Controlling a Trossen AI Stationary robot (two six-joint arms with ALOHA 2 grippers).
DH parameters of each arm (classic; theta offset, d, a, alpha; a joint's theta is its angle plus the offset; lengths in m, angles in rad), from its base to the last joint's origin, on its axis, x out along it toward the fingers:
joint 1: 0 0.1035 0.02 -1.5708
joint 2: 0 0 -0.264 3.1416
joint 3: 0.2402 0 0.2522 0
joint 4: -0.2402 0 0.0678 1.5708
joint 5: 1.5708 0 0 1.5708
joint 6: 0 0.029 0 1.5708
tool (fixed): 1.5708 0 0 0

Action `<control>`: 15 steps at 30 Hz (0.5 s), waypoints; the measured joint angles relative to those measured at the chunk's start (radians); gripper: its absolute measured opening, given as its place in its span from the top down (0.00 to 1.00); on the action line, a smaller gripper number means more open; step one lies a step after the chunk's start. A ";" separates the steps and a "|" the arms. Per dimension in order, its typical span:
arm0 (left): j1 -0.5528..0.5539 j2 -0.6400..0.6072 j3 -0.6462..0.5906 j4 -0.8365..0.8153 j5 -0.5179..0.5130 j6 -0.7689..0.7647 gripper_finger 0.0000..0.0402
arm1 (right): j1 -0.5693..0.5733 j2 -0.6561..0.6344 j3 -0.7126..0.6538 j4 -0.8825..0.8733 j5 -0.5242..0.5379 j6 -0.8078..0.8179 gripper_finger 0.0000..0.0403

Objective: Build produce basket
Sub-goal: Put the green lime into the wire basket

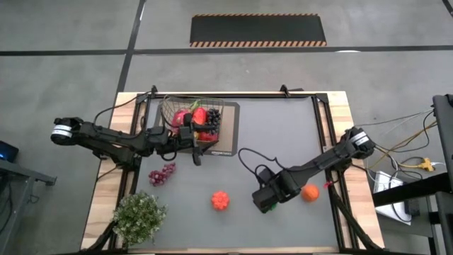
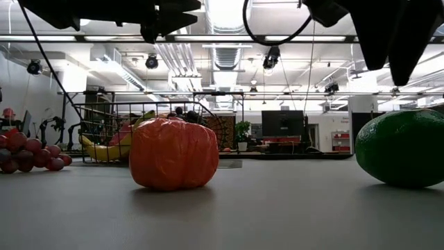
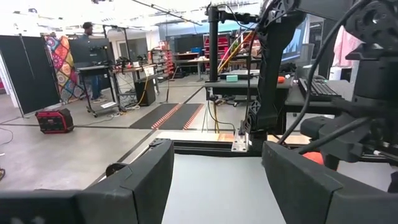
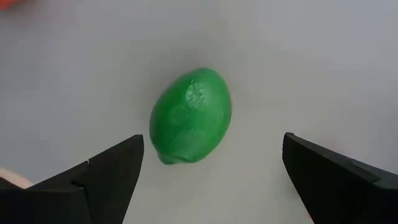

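The wire basket (image 1: 185, 108) stands at the table's far left on a dark mat, holding red fruit, dark grapes and a banana (image 2: 104, 149). Loose on the table lie purple grapes (image 1: 161, 174), an orange-red fruit (image 1: 221, 200), an orange (image 1: 310, 192) and a green lime-shaped fruit (image 4: 191, 116). My right gripper (image 4: 211, 165) hangs open above the green fruit, pointing down, with a finger on each side and clear of it. My left gripper (image 3: 217, 168) is open and level, raised over the basket's near edge (image 1: 198, 145), with nothing between its fingers.
A leafy potted plant (image 1: 138, 216) stands at the near left corner. The right arm's cable (image 1: 249, 157) loops over the table's middle. The orange lies close beside the right gripper, toward the right edge. Bare grey table stretches across the far right.
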 joint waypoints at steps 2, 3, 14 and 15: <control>0.000 0.000 0.000 0.000 0.000 0.000 0.43 | 0.009 0.000 0.002 0.002 0.004 0.032 0.09; 0.000 0.000 0.000 0.000 0.000 0.000 0.43 | 0.012 0.000 0.002 0.001 0.009 0.051 0.09; 0.000 -0.006 0.000 0.000 0.000 0.000 0.43 | 0.016 0.066 -0.007 0.043 0.034 0.099 0.09; 0.000 -0.007 0.000 0.000 0.000 0.000 0.43 | 0.016 0.077 -0.007 0.049 0.030 0.099 0.09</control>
